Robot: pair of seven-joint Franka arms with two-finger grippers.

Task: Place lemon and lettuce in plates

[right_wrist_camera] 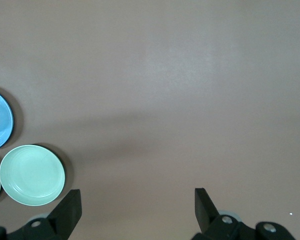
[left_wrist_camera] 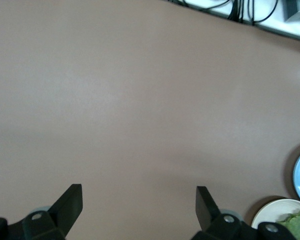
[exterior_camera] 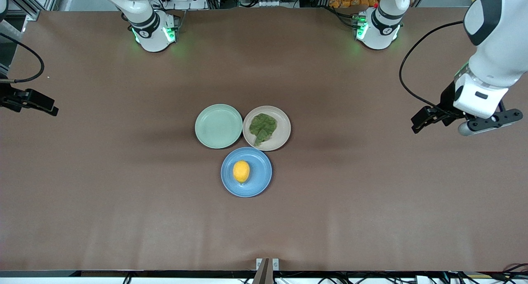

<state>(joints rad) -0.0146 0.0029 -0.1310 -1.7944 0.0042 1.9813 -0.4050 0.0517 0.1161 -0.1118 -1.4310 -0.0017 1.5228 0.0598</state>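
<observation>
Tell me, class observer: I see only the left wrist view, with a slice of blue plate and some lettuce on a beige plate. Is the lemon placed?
Observer: Yes, the lemon sits on the blue plate, the plate nearest the front camera.
Operator: Any other plate?
Observer: A mint-green plate sits empty beside the beige plate holding the lettuce.
Operator: Where is the other arm?
Observer: The right gripper hangs open over bare table at its own end; the left gripper is also open.
</observation>
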